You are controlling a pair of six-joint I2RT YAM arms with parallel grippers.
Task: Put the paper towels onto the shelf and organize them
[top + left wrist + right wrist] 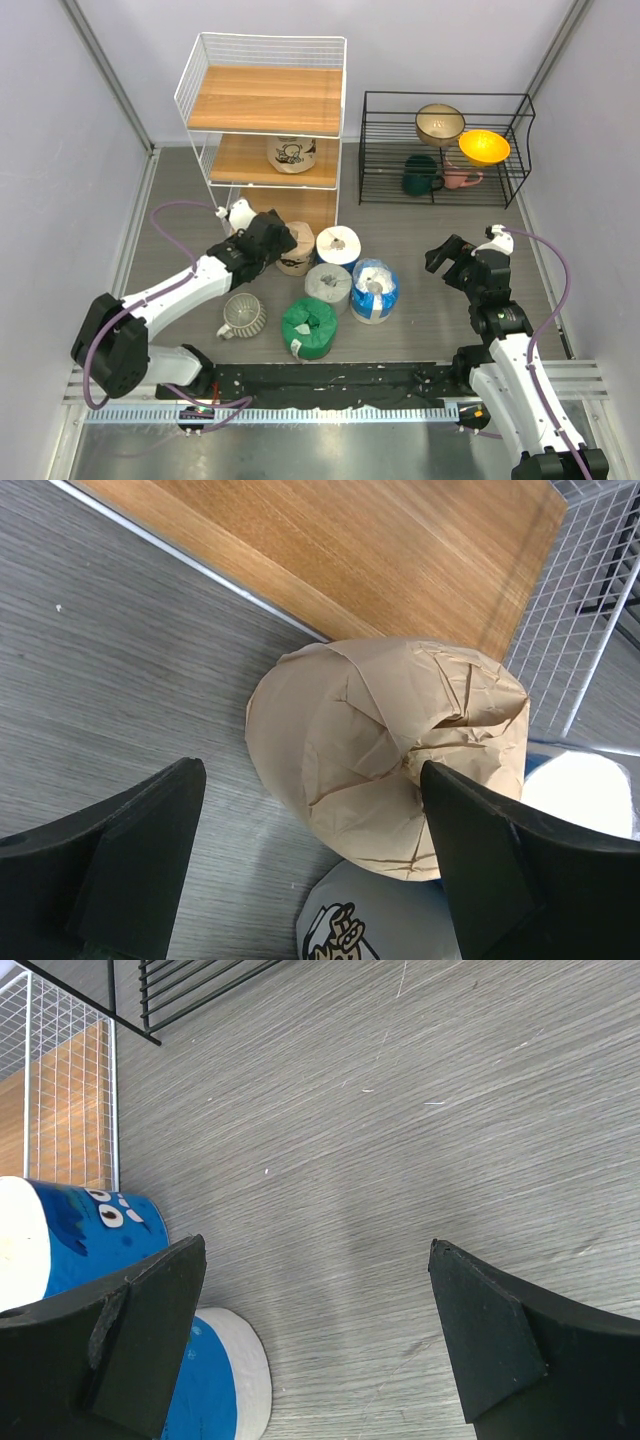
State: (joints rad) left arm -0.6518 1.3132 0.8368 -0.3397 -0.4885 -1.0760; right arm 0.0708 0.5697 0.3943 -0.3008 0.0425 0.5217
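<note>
A tan paper-wrapped paper towel roll [380,750] stands on end on the grey wood-grain table [420,330], its long axis upright and its crumpled wrapped end facing up, just in front of the lowest board of the tall white wire shelf with light wooden tiers [265,100]. The left gripper [310,770] hangs over it with jaws spread wide. The roll sits between them, nearer the right finger [500,860], which overlaps its edge in the left wrist view, though contact cannot be told; the left finger [130,850] is apart from it, so nothing is clamped. A second tan roll with cartoon print [293,153] stands upright on the middle tier, print facing the arms. Beside the first roll, the white-and-blue roll [338,245], grey roll [328,285], blue-and-white roll [374,290] and green roll [309,326] cluster together, all with an end face up. The right gripper [315,1248] is spread wide over bare table, holding nothing
</note>
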